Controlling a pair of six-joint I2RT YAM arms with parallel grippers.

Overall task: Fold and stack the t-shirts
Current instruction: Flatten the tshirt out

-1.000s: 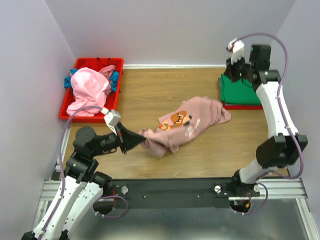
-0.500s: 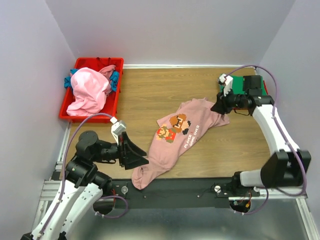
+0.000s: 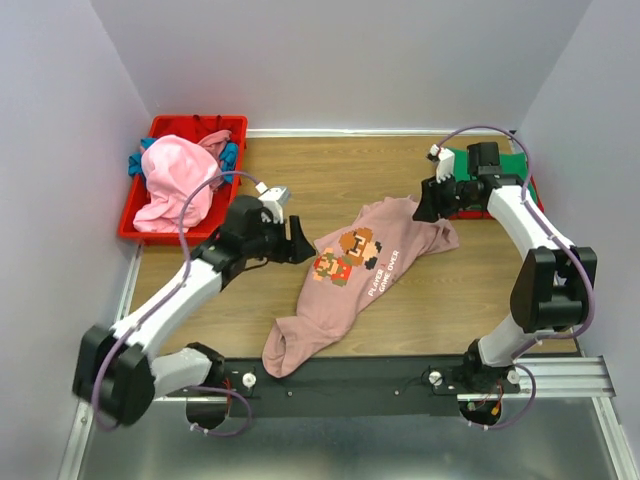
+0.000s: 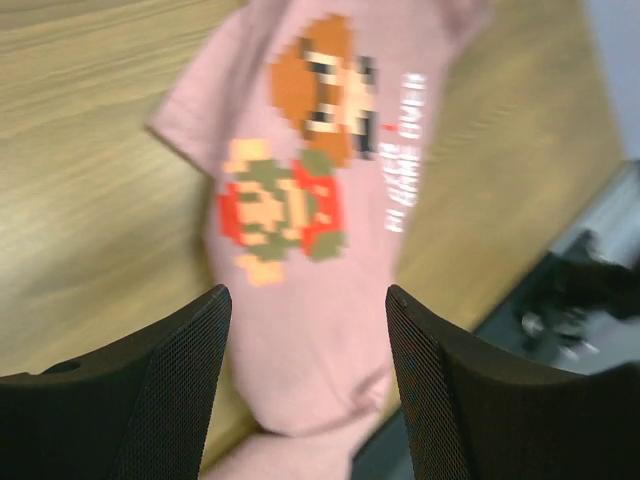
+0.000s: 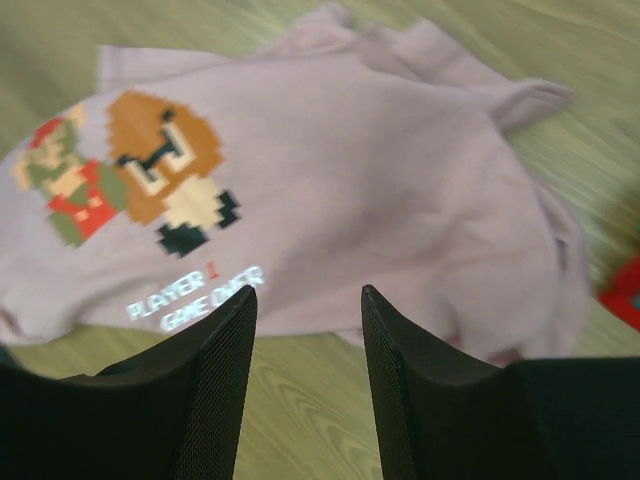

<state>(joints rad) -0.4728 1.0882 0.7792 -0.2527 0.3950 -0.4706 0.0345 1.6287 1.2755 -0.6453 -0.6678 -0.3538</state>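
The large dusty-pink t-shirt (image 3: 365, 270) lies stretched out diagonally on the wooden table, print side up, with pixel characters and white text showing. My left gripper (image 3: 300, 240) hovers open just left of the print, fingers (image 4: 170, 385) apart, and in the left wrist view only the shirt (image 4: 300, 150) lies below them. My right gripper (image 3: 425, 205) is open over the shirt's far right end (image 5: 350, 150), holding nothing. A folded green t-shirt (image 3: 516, 162) on a red one (image 5: 625, 290) sits at the back right, partly hidden by the right arm.
A red plastic bin (image 3: 190, 127) at the back left holds a brighter pink t-shirt (image 3: 175, 180) heaped over blue cloth (image 3: 229, 156). The shirt's lower end (image 3: 285, 352) reaches the table's near edge by the black rail (image 3: 350, 375). Walls close in the left, back and right.
The left gripper has let go of the dusty-pink shirt, which went from bunched to stretched out. The left arm moved down and away from the near edge. The right arm came down from the back.
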